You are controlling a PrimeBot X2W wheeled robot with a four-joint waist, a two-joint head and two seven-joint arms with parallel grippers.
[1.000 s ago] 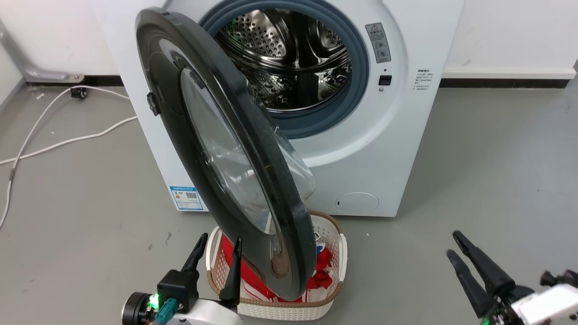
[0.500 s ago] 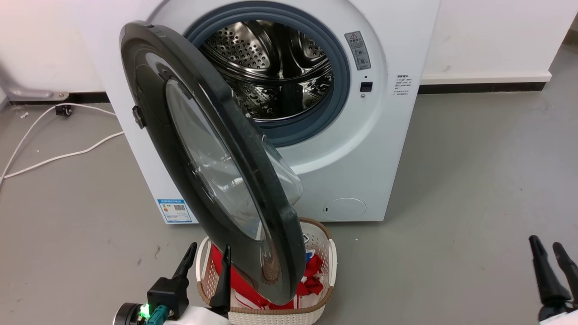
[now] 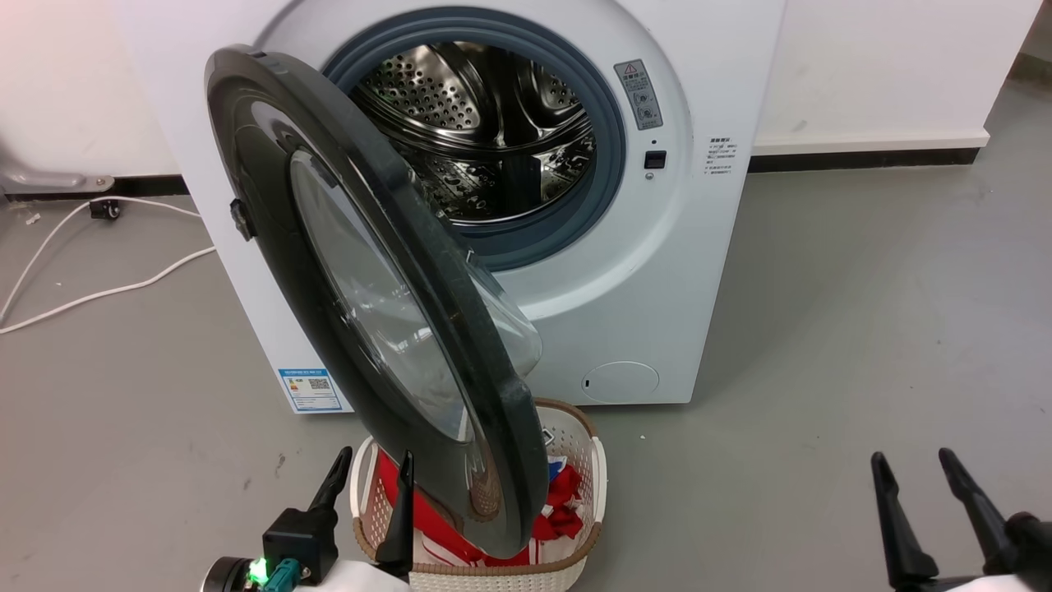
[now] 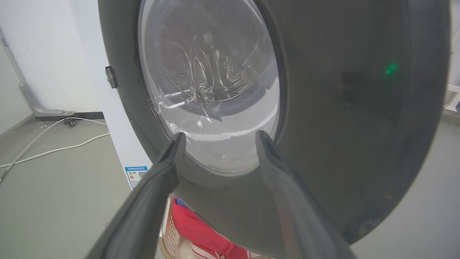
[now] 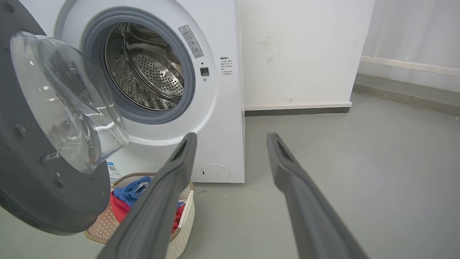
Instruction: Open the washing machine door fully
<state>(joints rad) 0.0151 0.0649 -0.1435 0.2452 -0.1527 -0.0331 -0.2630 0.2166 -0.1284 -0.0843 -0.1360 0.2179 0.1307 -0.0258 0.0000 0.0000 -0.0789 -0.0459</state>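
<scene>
Over grey floor, the washing machine door stands just beyond the released left hand.

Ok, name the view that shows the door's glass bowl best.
Right wrist view: the glass bowl bulges off the washing machine door with its whole outline clear. Head view catches it obliquely, mostly from outside. Left wrist view faces its outer side, so the bulge is lost.
</scene>
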